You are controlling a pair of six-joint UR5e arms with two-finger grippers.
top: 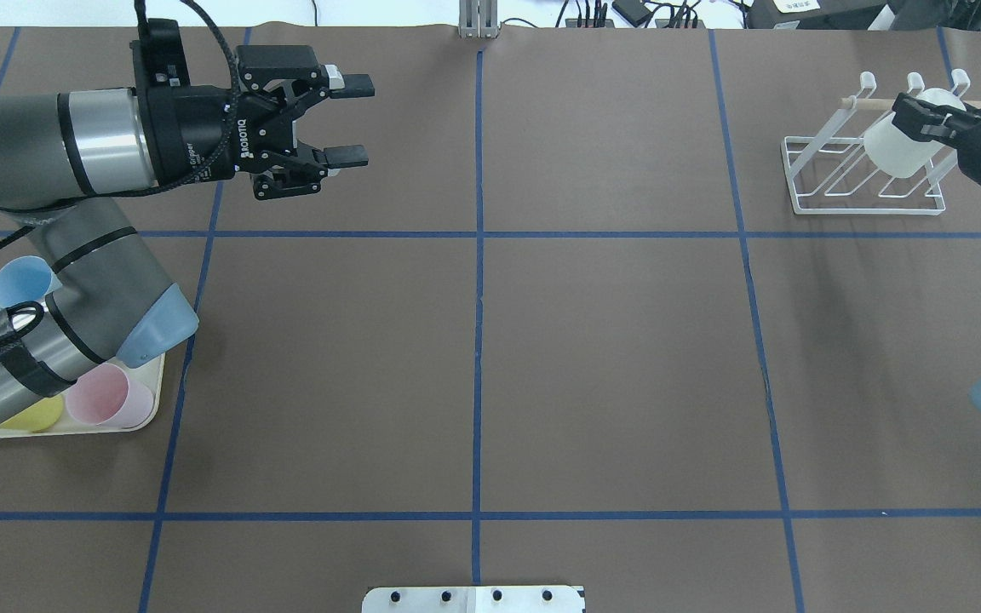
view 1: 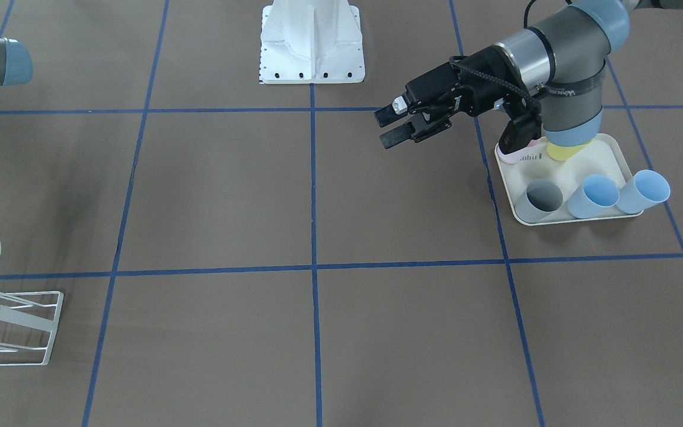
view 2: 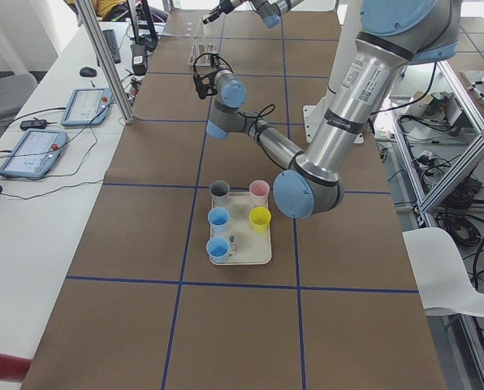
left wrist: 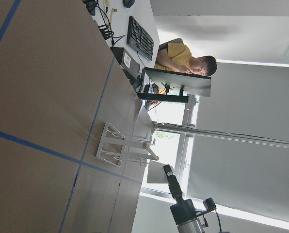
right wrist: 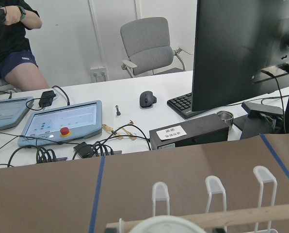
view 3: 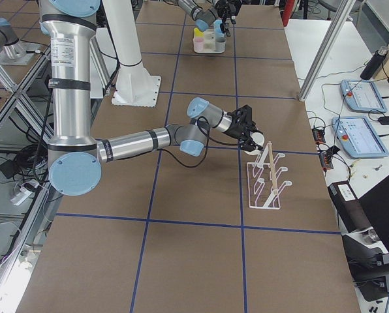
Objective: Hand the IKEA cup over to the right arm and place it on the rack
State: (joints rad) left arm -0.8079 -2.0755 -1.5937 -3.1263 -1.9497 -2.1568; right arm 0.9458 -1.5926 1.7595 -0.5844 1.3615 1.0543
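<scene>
At the left, the left pincer (top: 352,119) stands wide apart and empty above the counter (top: 473,358), just beyond the cream tray (top: 73,432). At the far right, the right pincer (top: 925,121) is clamped on the white IKEA cup (top: 895,151). The cup hangs over the rack (top: 869,210), close to its dowel (top: 852,103) (we cannot confirm seating on a prong). We judge two risks: releasing before the cup seats would drop it, and a skewed push could tip the light rack.

The translucent white cup (top: 895,153) hung tilted in the right pincer (top: 922,119), over the white wire rack (top: 869,212) by its wooden dowel.
</scene>
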